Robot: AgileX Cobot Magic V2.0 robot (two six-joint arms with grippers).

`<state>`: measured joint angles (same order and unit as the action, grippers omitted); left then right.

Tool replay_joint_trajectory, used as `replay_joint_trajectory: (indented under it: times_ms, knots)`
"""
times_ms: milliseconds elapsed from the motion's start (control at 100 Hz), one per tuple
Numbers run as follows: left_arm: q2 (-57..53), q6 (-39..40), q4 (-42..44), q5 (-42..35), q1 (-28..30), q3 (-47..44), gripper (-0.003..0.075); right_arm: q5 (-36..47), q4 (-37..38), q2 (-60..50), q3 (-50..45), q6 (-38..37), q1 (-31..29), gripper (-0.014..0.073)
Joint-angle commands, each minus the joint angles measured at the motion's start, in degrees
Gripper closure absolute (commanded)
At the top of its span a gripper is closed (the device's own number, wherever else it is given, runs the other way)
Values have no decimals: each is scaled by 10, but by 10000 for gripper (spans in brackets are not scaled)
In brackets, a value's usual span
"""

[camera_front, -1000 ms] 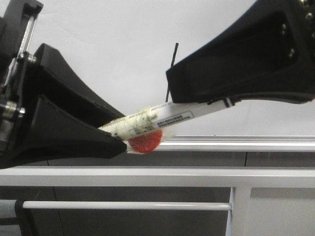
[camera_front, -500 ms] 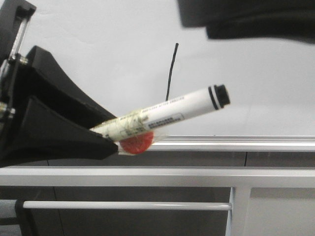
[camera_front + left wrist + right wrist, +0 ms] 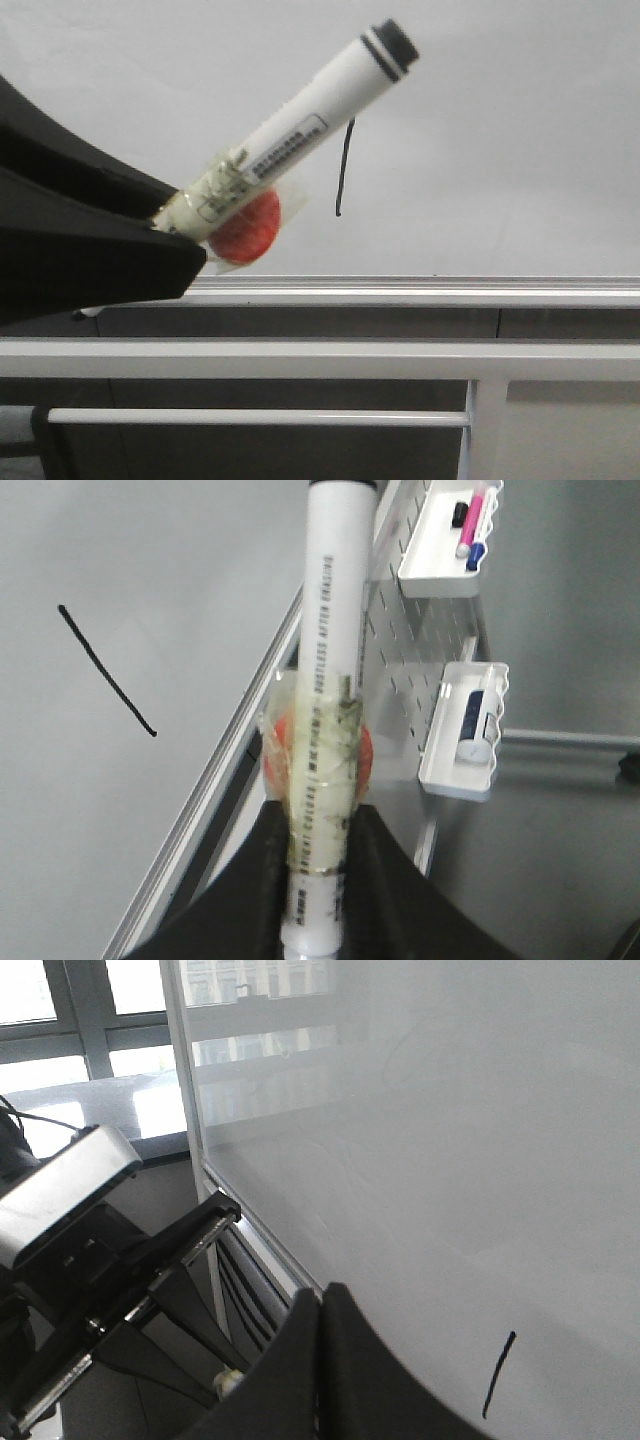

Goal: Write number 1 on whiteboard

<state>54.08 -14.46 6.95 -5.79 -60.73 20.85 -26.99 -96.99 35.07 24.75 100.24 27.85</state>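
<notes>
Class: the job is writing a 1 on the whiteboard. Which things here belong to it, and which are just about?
Belong: whiteboard; number 1; marker, held by the left gripper.

Just about: wall trays holding other pens; frame bars below the board.

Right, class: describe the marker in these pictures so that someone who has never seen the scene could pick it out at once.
Start from the large glossy whiteboard filling the upper front view, with the thin black number 1 drawn on it. Just left of that stroke, the marker slants up out of the black left gripper. It is a white barrel with a black end and printed label, wrapped in yellowed tape over a red disc.
</notes>
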Motion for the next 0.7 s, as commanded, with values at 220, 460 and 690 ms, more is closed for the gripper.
replay_joint_trajectory:
  times_ms: [220,460,690]
  knots:
    - [-46,-5,-126,-196,1,-60,741,44,-7,-107,-65,7,-3,657]
    - [-46,-106,-305,-352,1,-124,741,93,-7,-194,-100,7,-3,657]
    - [-20,-124,-334,-425,-14,-134,741,104,-7,-202,-115,7,-3,657]
